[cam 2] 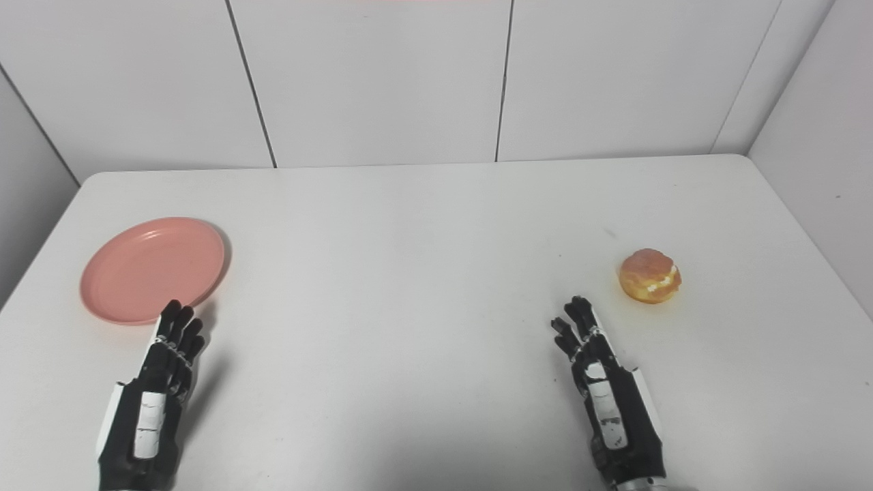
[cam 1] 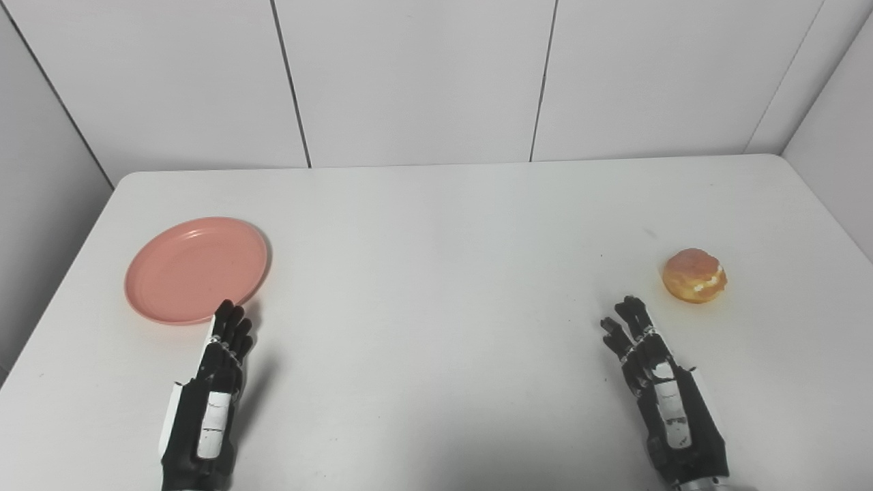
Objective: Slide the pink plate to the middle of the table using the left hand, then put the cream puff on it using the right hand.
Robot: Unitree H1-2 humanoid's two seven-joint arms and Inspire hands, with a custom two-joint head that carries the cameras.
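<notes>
Left hand (cam 1: pixel 217 372), empty with fingers extended and apart, its fingertips at the near rim of the pink plate (cam 1: pixel 196 269); whether they touch the rim cannot be told. The plate lies at about 9 o'clock on the white worktop (cam 1: pixel 443 273), well apart from the centre. Right hand (cam 1: pixel 656 382), likewise empty with fingers spread, rests near the cream puff (cam 1: pixel 694 275), which sits at about 3 o'clock, beyond the fingertips and not touched. Judged progress: neither step is done; the plate has yet to be slid to the centre and the puff lifted.
</notes>
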